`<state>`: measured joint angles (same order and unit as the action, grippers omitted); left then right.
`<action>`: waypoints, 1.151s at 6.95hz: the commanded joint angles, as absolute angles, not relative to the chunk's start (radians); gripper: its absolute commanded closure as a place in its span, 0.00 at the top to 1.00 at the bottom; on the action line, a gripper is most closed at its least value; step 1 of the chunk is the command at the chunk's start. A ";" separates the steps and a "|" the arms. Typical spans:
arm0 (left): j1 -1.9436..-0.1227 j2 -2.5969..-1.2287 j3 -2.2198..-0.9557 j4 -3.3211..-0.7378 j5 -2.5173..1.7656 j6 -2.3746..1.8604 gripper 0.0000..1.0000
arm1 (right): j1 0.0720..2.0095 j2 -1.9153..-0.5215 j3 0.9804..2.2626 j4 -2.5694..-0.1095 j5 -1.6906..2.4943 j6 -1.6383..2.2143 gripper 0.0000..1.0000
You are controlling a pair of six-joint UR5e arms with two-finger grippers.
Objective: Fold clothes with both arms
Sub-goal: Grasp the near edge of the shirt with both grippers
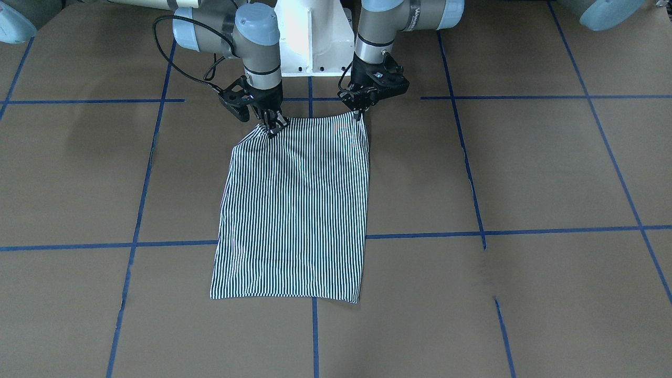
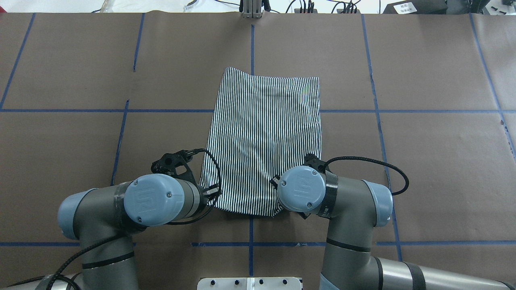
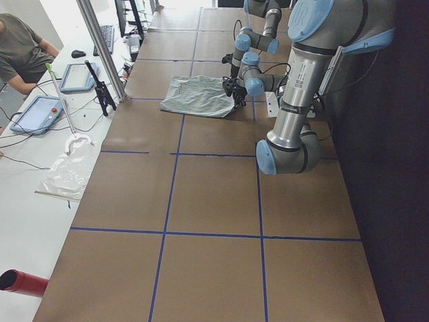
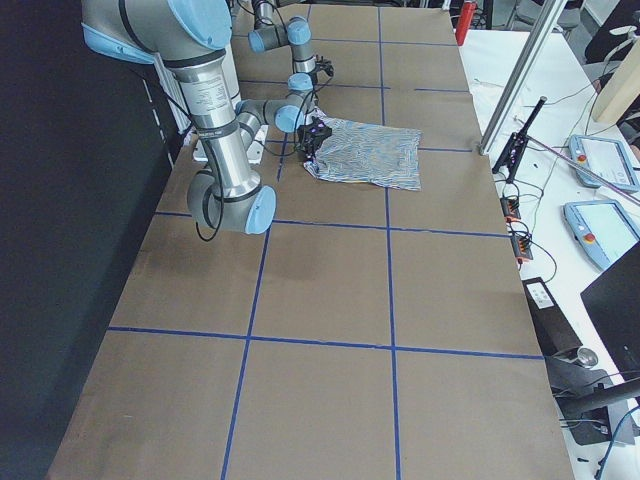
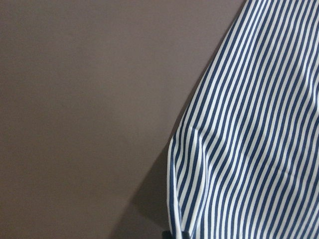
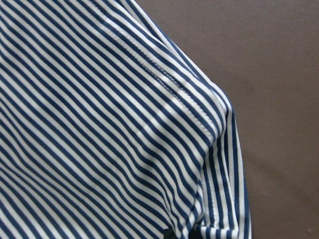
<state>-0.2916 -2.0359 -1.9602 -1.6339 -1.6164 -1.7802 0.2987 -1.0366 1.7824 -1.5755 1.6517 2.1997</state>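
The clothes are one navy-and-white striped shirt point(image 1: 299, 210), folded to a narrow rectangle on the brown table point(image 1: 525, 168). Its collar and placket are hidden. Both arms reach down to the shirt's edge nearest the robot base. My left gripper point(image 1: 360, 113) is shut on one slightly lifted corner of that edge, and my right gripper point(image 1: 272, 127) is shut on the other, which is puckered. From overhead the shirt point(image 2: 266, 141) shows, but the wrists cover both grippers. Each wrist view shows striped cloth point(image 5: 259, 149) point(image 6: 99, 124) rising toward the fingers.
The white pedestal base point(image 1: 315, 37) stands just behind the grippers. Blue tape lines point(image 1: 420, 235) divide the table. A side bench holds tablets point(image 3: 40, 113) with a person point(image 3: 20, 50) beside it. A metal post point(image 4: 520, 85) stands at the table's far edge.
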 commanded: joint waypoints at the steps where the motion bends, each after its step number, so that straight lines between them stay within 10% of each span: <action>1: -0.225 -2.031 -2.063 -1.628 -1.612 -1.839 0.00 | 0.292 -1.083 1.871 -1.572 1.654 2.192 0.00; 8: -0.246 -2.033 -2.227 -1.470 -1.617 -1.931 0.00 | 0.332 -1.115 2.006 -1.524 1.650 1.976 0.00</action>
<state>-0.1818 -2.0294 -2.2232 -1.4803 -1.6150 -1.9284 0.2720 -1.1360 2.0075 -1.5531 1.6450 2.0062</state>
